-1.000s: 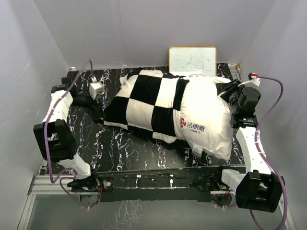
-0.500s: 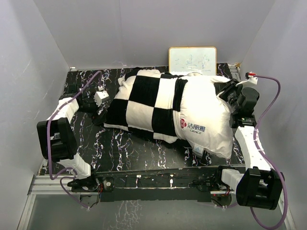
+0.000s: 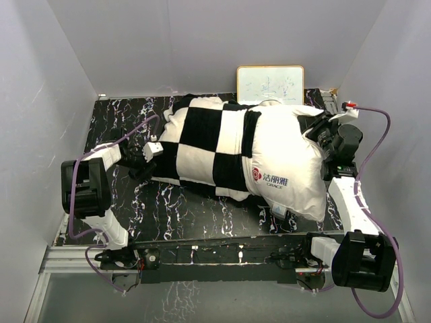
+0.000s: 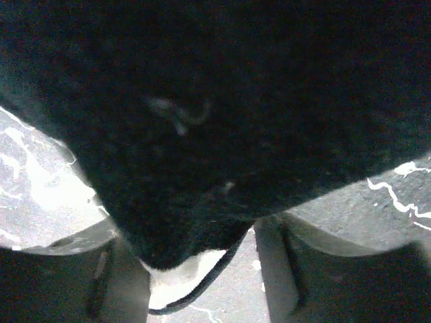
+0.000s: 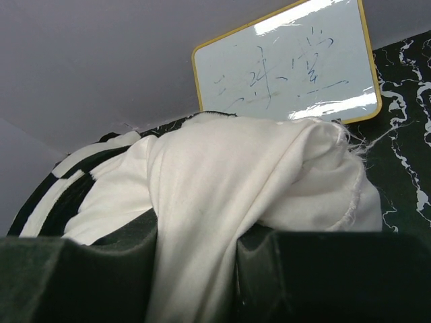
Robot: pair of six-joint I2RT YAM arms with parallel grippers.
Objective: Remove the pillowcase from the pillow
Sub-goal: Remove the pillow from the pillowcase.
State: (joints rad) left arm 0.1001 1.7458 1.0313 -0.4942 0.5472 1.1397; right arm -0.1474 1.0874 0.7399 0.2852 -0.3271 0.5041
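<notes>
- The black marbled counter (image 3: 195, 215) carries everything, and the two arms reach in from its left and right sides.
- The white pillow (image 3: 283, 155) lies across the middle and right of the counter. Its right part is bare and shows a red logo.
- The black and white checked pillowcase (image 3: 209, 145) covers the left part of the pillow. Its open edge runs across the pillow near the middle.
- A small whiteboard (image 3: 269, 84) leans on the back wall, just behind the pillow.
- The right end effector (image 5: 195, 269) is at the far right end of the pillow and pinches a fold of its white cloth between both fingers.
- The left end effector (image 4: 195, 282) is at the left edge of the pillowcase. A black corner of the cloth hangs between its fingers; if they already squeeze it, I cannot tell.
</notes>
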